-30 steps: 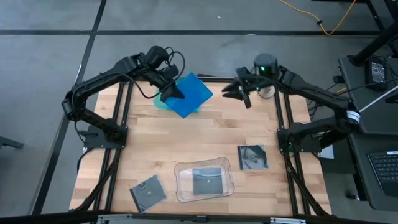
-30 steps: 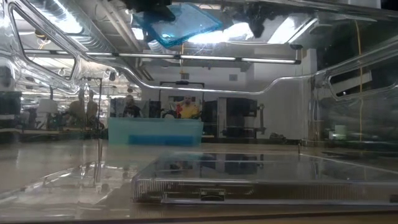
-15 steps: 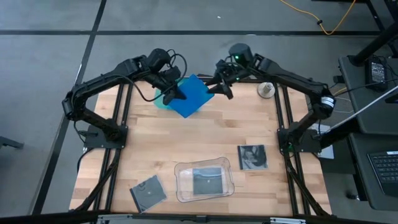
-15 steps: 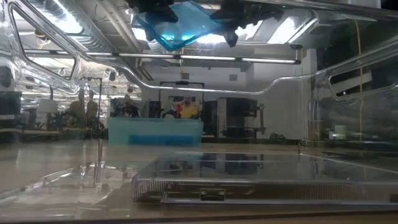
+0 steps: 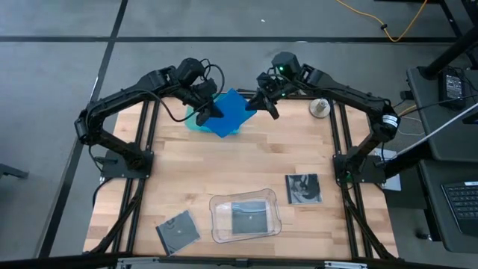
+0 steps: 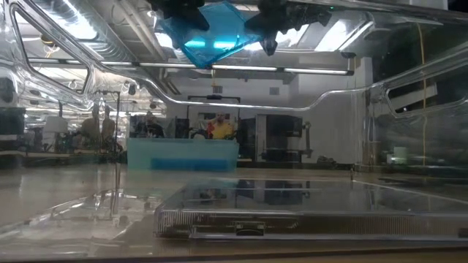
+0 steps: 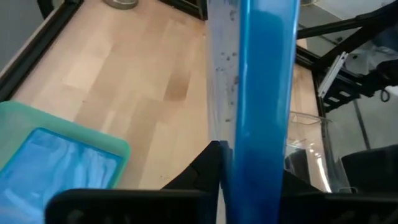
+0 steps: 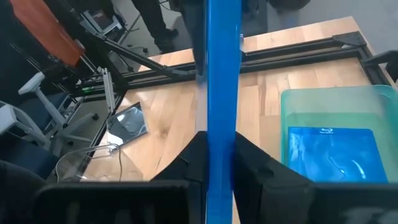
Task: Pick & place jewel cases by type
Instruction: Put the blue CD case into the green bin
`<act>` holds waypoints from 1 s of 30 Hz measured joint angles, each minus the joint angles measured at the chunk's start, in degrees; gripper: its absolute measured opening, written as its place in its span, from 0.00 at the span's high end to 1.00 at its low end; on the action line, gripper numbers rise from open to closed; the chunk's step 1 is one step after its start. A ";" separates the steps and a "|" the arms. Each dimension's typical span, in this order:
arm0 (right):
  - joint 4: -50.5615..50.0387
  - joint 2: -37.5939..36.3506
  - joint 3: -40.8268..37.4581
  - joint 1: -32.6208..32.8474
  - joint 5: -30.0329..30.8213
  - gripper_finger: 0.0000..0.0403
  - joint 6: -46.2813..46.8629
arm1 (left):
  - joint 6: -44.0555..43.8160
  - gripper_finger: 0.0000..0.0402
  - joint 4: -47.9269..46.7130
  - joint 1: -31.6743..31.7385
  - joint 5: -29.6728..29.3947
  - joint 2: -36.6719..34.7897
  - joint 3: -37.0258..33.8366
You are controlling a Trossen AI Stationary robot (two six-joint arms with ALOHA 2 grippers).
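Left hand point(image 5: 211, 112), right hand point(image 5: 259, 102) both clamp one blue case point(image 5: 228, 113); second blue in teal tray point(image 8: 373, 101); three dark cases.

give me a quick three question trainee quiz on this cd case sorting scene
1. True or false: both grippers grip the same blue case above the table.
2. Which tray has a dark case in it? A) the teal tray B) the clear tray
3. How many dark cases lie straight on the wooden table, outside any tray?

Key
1. True: the left gripper and the right gripper are each shut on an opposite edge of it.
2. B; the teal tray has a blue case in it.
3. Two: one dark case at the near left, another dark case right of the clear tray.
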 joint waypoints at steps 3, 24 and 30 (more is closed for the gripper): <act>0.01 0.00 0.00 0.01 0.01 0.88 -0.19 | -0.05 0.87 -0.12 0.07 2.45 -0.02 0.00; -4.41 0.07 0.00 0.00 4.21 0.88 -4.45 | -0.48 0.57 -16.24 6.09 6.96 -0.10 12.17; -3.60 0.07 0.00 0.15 4.66 0.88 -3.56 | 0.44 0.58 -13.97 4.11 2.97 2.06 12.17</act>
